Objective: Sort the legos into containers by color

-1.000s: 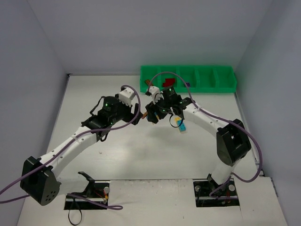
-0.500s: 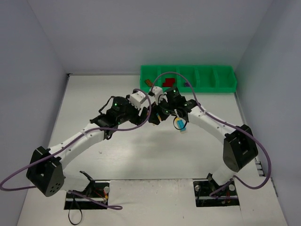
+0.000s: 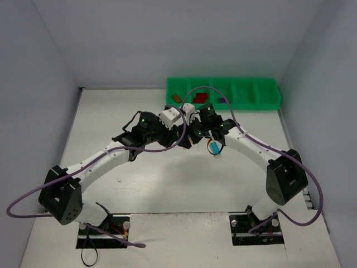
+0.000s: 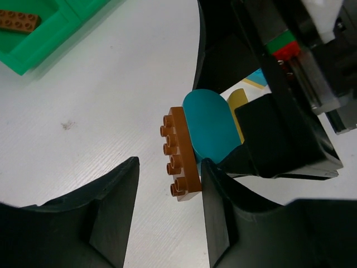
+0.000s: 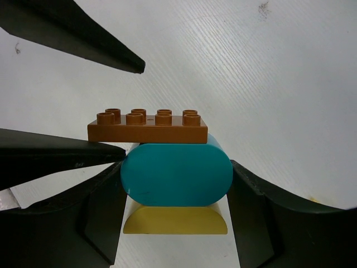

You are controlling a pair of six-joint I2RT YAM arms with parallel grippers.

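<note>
My right gripper [image 5: 175, 178] is shut on a teal rounded brick [image 5: 176, 174] with a flat brown brick [image 5: 148, 127] on top and a yellow half-round piece [image 5: 175, 220] beneath, held well above the table. My left gripper [image 4: 169, 165] is open, its jaws either side of the brown brick [image 4: 182, 153], whose smooth side lies against the right finger [image 4: 223, 206]. In the top view both grippers meet mid-table, left [image 3: 181, 133] and right [image 3: 190, 137]. The green tray [image 3: 262, 104] stands at the back, with a brown brick [image 3: 175, 99] and red bricks [image 3: 199, 97] in its left compartments.
A light blue and yellow stack [image 3: 213, 147] lies on the table just right of the grippers. A small purple piece [image 3: 222, 100] shows in the tray. The tray corner [image 4: 39, 53] with its brown brick [image 4: 17, 21] shows in the left wrist view. Grey walls enclose the table.
My left arm has swung right to the right gripper, and its open jaws now flank the brown brick. The right gripper has shifted slightly, still holding the stack.
</note>
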